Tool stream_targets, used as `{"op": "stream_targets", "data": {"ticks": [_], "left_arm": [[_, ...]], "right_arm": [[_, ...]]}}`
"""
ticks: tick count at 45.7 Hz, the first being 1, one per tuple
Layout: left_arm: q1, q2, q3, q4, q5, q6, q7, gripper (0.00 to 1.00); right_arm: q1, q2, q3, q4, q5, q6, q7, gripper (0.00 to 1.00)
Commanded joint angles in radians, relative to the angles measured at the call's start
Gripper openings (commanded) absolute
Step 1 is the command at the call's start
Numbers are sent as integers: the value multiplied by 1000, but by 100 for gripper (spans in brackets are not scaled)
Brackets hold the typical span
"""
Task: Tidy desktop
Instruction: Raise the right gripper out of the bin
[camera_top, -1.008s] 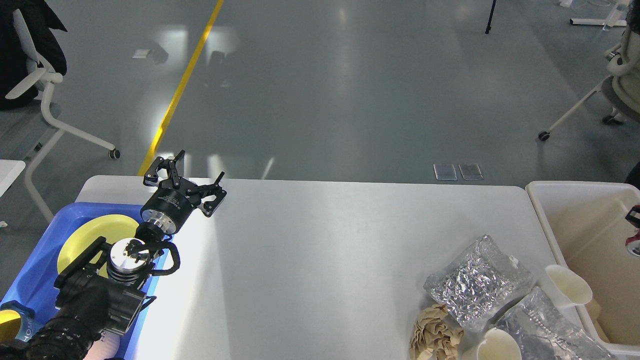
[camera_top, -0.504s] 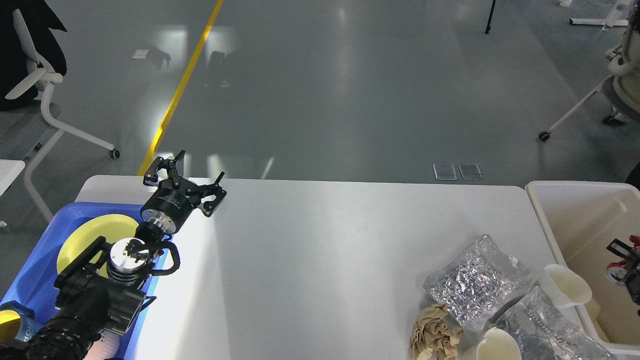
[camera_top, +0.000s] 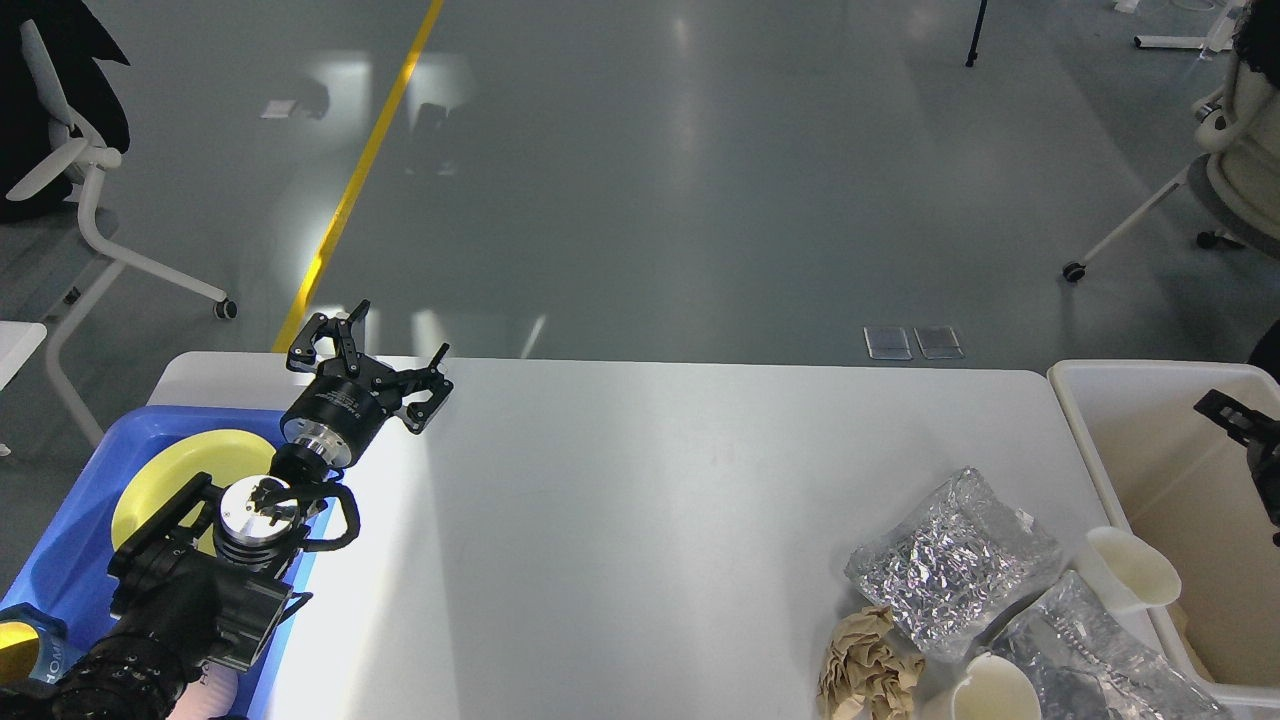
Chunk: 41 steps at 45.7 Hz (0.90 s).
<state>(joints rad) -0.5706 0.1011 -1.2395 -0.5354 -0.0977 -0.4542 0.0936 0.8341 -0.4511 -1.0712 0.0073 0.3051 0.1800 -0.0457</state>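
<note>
The desktop (camera_top: 640, 500) is a glossy white-grey table top. At its front right lie a crumpled silver foil bag (camera_top: 950, 565), a second clear-silver bag (camera_top: 1100, 655), a ball of brown paper (camera_top: 868, 665) and two white paper cups (camera_top: 1130, 570) (camera_top: 995, 690). My left gripper (camera_top: 370, 362) is open and empty above the table's far left corner. My right gripper (camera_top: 1238, 425) shows only partly at the right edge, over the cream-white bin (camera_top: 1075, 400); its fingers cannot be told apart.
A blue plastic tray (camera_top: 110, 440) with a yellow plate (camera_top: 185, 470) sits at the left under my left arm. Office chairs stand on the floor at far left (camera_top: 90, 200) and far right (camera_top: 1220, 170).
My right gripper has moved a little over the bin at the right edge, and the red part seen there earlier no longer shows. The left arm has not moved.
</note>
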Motion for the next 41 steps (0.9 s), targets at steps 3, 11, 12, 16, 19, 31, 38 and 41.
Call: {"op": "stream_targets", "data": {"ticks": [3, 11, 12, 16, 19, 31, 38, 41], "left_arm": [[0, -1, 0, 0, 0, 0, -2, 97], [0, -1, 2, 0, 0, 0, 0, 97], [0, -1, 2, 0, 0, 0, 0, 97], [0, -1, 0, 0, 0, 0, 0, 97], [0, -1, 0, 0, 0, 0, 0, 97], [0, -1, 0, 0, 0, 0, -2, 97], [0, -1, 0, 0, 0, 0, 0, 97], [2, -1, 0, 0, 0, 0, 0, 97]], "right_arm": [[186, 6, 2, 5, -3, 232, 12, 100], [394, 31, -3, 5, -6, 493, 15, 100], [420, 37, -3, 5, -6, 527, 15, 100], [522, 49, -3, 39, -6, 637, 18, 100], [592, 60, -3, 112, -12, 659, 17, 100], [1074, -40, -16, 972, -311, 549, 12, 100], [1215, -29, -24, 1286, -357, 438, 6, 100], [1243, -15, -23, 1339, -356, 432, 6, 100]]}}
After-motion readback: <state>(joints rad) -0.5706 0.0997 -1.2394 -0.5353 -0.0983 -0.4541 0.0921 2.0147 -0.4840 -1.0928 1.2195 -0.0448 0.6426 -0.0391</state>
